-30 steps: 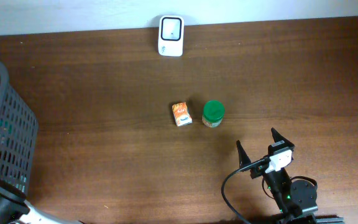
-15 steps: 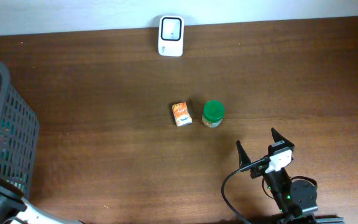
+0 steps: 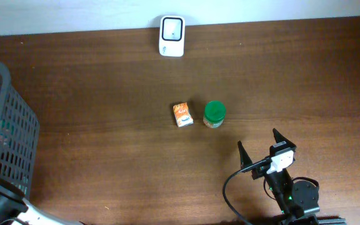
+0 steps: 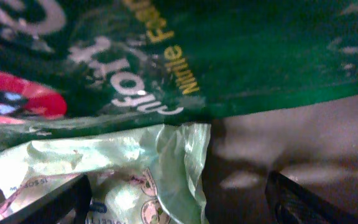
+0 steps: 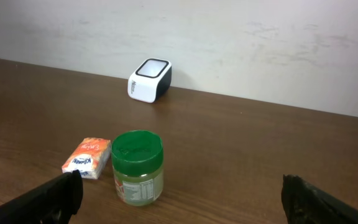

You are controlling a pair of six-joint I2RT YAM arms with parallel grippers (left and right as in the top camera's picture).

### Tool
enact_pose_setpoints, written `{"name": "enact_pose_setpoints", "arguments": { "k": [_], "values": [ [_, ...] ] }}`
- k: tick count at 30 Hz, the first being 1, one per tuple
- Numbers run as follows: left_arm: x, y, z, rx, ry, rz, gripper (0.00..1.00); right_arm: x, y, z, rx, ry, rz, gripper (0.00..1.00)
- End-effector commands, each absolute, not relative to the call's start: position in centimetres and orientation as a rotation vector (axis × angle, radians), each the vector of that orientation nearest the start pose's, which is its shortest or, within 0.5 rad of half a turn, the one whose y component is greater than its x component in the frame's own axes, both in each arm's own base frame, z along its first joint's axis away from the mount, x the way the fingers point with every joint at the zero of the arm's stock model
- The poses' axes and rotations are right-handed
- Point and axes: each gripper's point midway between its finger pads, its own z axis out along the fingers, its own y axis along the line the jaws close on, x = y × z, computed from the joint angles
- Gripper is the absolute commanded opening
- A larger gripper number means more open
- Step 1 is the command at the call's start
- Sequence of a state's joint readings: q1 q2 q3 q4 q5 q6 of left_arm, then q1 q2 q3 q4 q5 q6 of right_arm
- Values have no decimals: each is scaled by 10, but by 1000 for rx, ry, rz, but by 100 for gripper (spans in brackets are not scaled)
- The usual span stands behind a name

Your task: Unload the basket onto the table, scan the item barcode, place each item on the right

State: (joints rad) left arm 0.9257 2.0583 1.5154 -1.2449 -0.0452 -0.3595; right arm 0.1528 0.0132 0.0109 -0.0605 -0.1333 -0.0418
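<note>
The item we take to be next for scanning, a pale packet [image 4: 104, 162], lies in the basket [image 3: 11, 137] at the table's left edge, tucked under a green bag [image 4: 241, 56], well apart from the scanner [image 3: 172, 36] at the far edge. Against the overhead views of a second ago, little has changed. The basket's wall sits slightly further right, which we read as the left arm nudging it from inside. The orange box [image 3: 181, 115] and the green-lidded jar [image 3: 214, 114] lie just beside each other mid-table as before, and the right arm has not stirred. For the task, that means nothing has come out of the basket yet, and no barcode faces the scanner. We judge the work to be at the picking stage. The left gripper [image 4: 179, 186] stands released, its fingers [image 4: 67, 196] spread wide at the bottom corners of the wrist view. One finger is beside the pale packet's wrapper, though we cannot tell whether it touches, and nothing is clamped between the two. The right gripper [image 3: 257, 138] hangs above the table's near edge with its fingers fully apart, facing the jar and the box, holding and touching nothing.
</note>
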Motion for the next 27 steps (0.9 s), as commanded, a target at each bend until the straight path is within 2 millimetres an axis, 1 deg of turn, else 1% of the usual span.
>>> {"name": "enact_pose_setpoints", "arguments": {
  "k": [1, 2, 3, 4, 5, 6, 8, 11, 14, 16, 20, 23, 24, 25, 27],
  "values": [
    [184, 248, 10, -2038, 2738, -109, 88, 238, 60, 159, -267, 1619, 196, 98],
    [182, 247, 7, -2039, 2743, -99, 84, 238, 60, 159, -267, 1619, 197, 98],
    [181, 247, 4, -2017, 2758, -101, 60, 238, 60, 159, -267, 1619, 196, 98],
    [180, 248, 3, -2017, 2761, -82, 31, 238, 60, 159, -267, 1619, 196, 98],
    [179, 249, 3, -2015, 2764, -63, 3, 238, 60, 159, -267, 1619, 197, 98],
    [178, 250, 3, -2014, 2765, -55, 0, 238, 60, 159, -267, 1619, 197, 98],
    [178, 251, 5, -2009, 2768, -52, 0, 238, 60, 159, -267, 1619, 196, 98],
    [188, 265, 26, -1992, 2741, -35, 0, 238, 60, 159, -267, 1619, 197, 98],
    [213, 297, 80, -1929, 2648, 22, 0, 238, 60, 159, -267, 1619, 196, 98],
    [225, 313, 105, -1888, 2586, 56, 0, 238, 60, 159, -267, 1619, 196, 98],
    [239, 330, 134, -1821, 2519, 94, 0, 238, 60, 159, -267, 1619, 196, 99],
    [251, 340, 165, -1762, 2451, 115, 0, 238, 60, 159, -267, 1619, 196, 99],
    [256, 343, 182, -1730, 2421, 132, 0, 238, 60, 159, -267, 1619, 197, 98],
    [265, 344, 204, -1682, 2384, 151, 0, 238, 60, 159, -267, 1619, 197, 98],
    [278, 340, 235, -1603, 2339, 175, 0, 238, 60, 159, -267, 1619, 197, 98]
  ]
}}
